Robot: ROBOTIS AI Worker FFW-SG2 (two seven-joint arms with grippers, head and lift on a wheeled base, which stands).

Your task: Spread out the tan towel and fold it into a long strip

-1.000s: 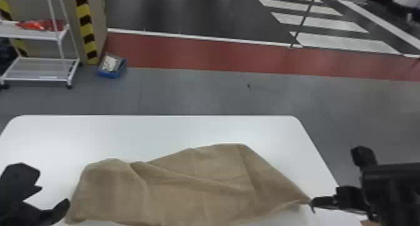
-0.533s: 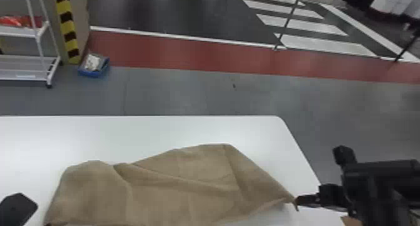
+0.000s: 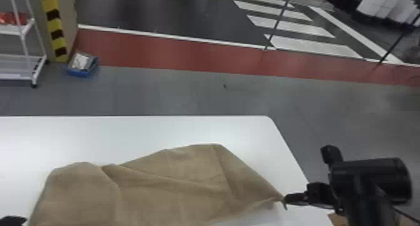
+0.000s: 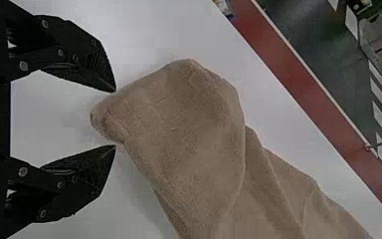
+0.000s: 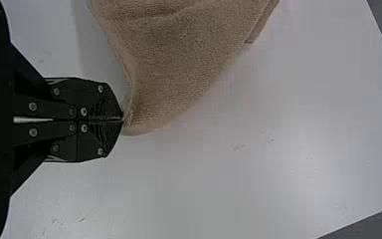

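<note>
My right tool (image 5: 122,119) is pinched shut on a corner of the towel (image 3: 175,191) — an anchor, I judge, for drawing it flat. My left tool (image 4: 115,118) gapes by the other end, probably for a matching grip. Everything lies rumpled across the white counter (image 3: 140,135).

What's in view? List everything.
Table: one, white, foreground
Towel: one, tan, rumpled on table
Floor: one, grey, red-banded, beyond table
Cart: one, white, far left
Red items: count unclear, on cart
Bin: one, blue, floor near cart
Post: one, yellow-black, beside bin
Poles: two, dark, beyond table
White objects: several, upper right
Brown object: one, bottom right
Left hand: one, black, open beside towel
Right hand: one, black, closed on towel corner
</note>
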